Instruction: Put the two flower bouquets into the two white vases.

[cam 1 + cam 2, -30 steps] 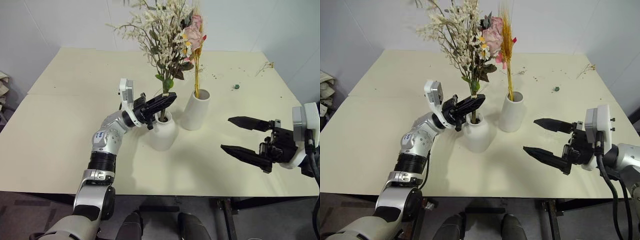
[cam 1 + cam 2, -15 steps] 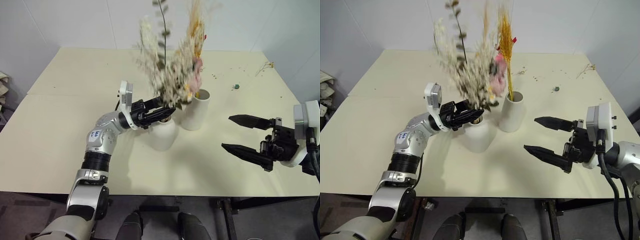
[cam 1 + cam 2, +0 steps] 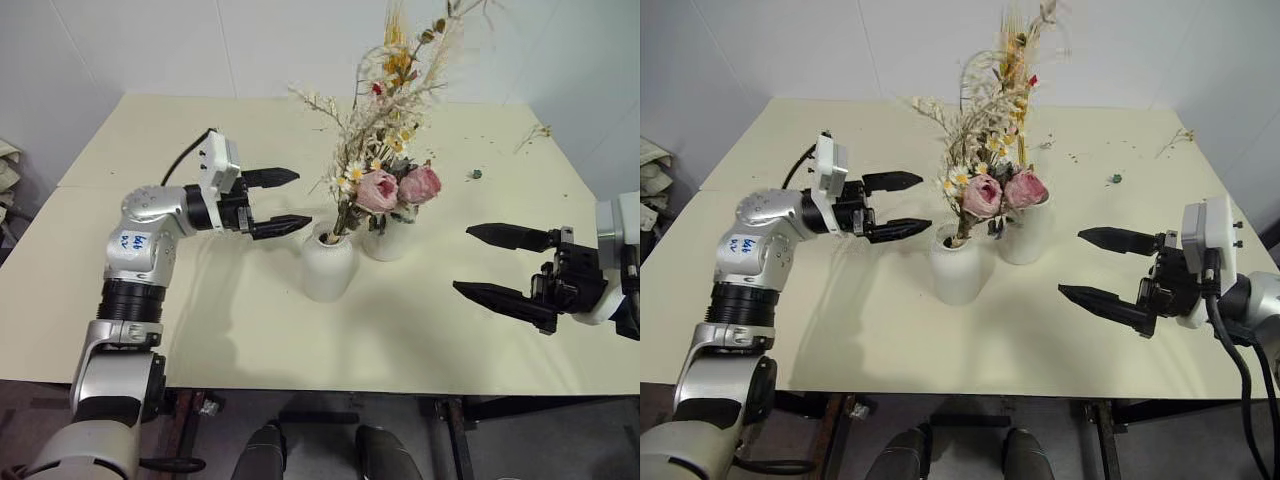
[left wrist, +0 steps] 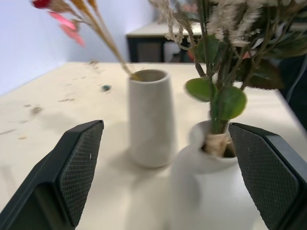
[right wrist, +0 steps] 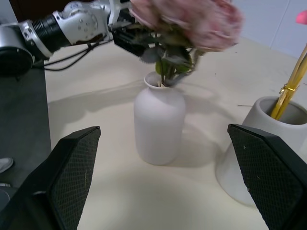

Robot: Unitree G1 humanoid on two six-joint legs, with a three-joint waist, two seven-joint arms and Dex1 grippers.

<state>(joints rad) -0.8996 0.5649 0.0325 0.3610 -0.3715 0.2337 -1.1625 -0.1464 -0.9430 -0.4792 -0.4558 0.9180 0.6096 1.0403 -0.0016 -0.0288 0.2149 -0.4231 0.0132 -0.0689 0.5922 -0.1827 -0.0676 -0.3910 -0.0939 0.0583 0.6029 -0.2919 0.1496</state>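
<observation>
Both bunches are in! The leafy bouquet [image 3: 372, 190] leans from the rounded vase [image 3: 327, 264], the wheat stalks [image 5: 288, 88] stand in the tall vase [image 4: 150, 117] at its two o'clock. Left gripper [image 3: 283, 200] and right gripper [image 3: 500, 264] hang jaws wide, empty. Only pulling clear remains, I'd say.

Cream table [image 3: 150, 300], two white vases [image 3: 328, 268]

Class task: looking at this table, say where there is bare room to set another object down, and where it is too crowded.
Bare patches: the table behind the left gripper, and the front strip between the short vase and the right gripper. Crowded: the middle, where the short vase and tall vase stand close together under leaning bouquets.
</observation>
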